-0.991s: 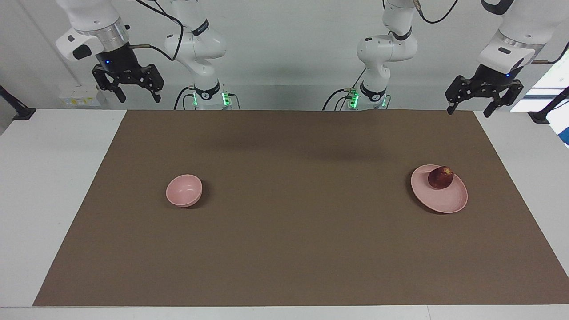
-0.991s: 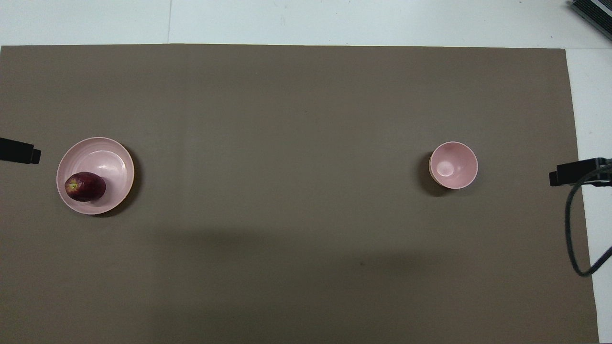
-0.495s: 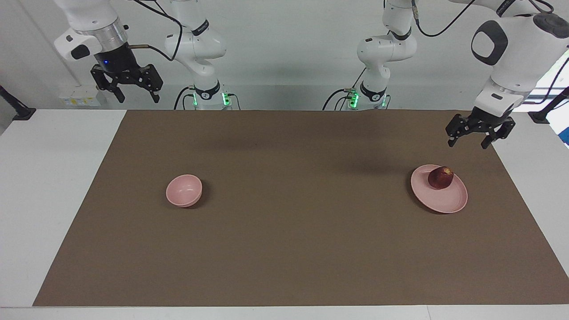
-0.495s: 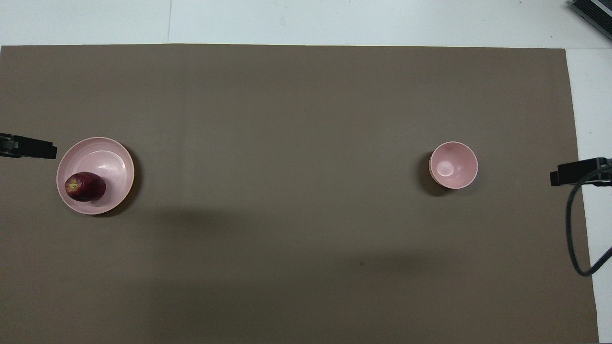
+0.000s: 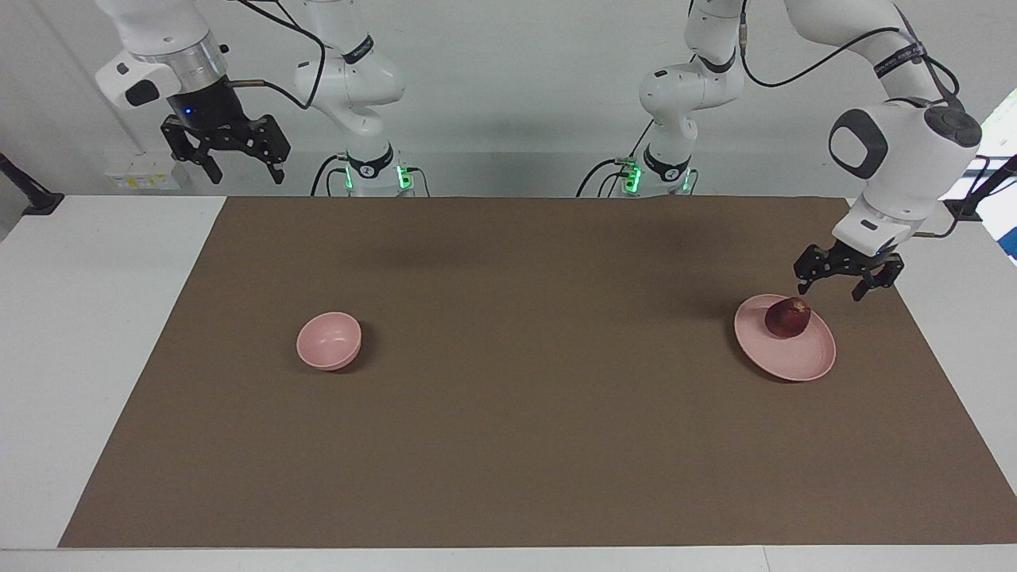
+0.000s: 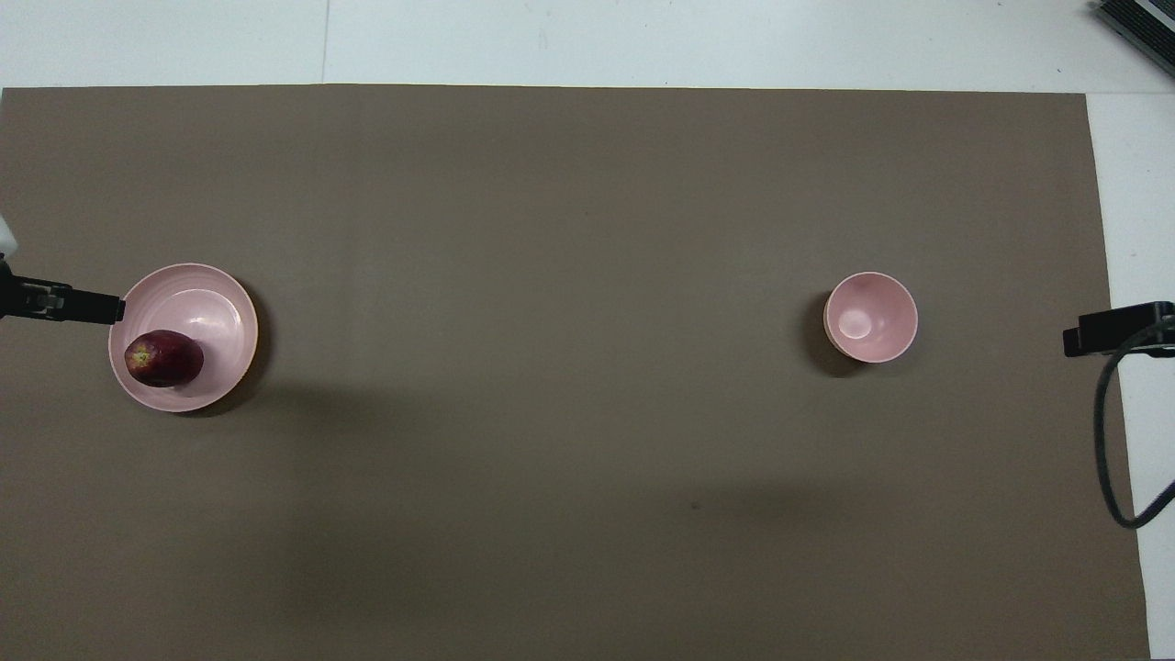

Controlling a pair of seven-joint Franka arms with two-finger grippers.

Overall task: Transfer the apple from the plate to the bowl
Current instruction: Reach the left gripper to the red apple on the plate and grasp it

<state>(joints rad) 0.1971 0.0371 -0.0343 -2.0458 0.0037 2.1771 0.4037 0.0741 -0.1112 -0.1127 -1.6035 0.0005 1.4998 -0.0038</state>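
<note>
Apple [image 5: 787, 318]: rests on plate [image 5: 794, 361], on the part nearer the robots, toward the left arm's end of the tabletop [image 5: 508, 445].
Bowl [image 5: 329, 340]: empty, well apart, toward the right arm's end.
Left claw [image 5: 829, 290]: wide open, empty, still well above the plate's rim; apple lies below and slightly inward.
Right claw [image 5: 244, 173]: open, empty, waits high.
Nearer arm: left.
Apple's long axis: crosswise in overhead view.
Views: facing view shows claw height; overhead shows only one fingertip [image 6: 92, 308].

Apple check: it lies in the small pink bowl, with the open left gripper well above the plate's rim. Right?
Not quite. The apple lies on the plate, as the facing view shows; the bowl holds nothing. The open left gripper does hang well above the plate's rim.
</note>
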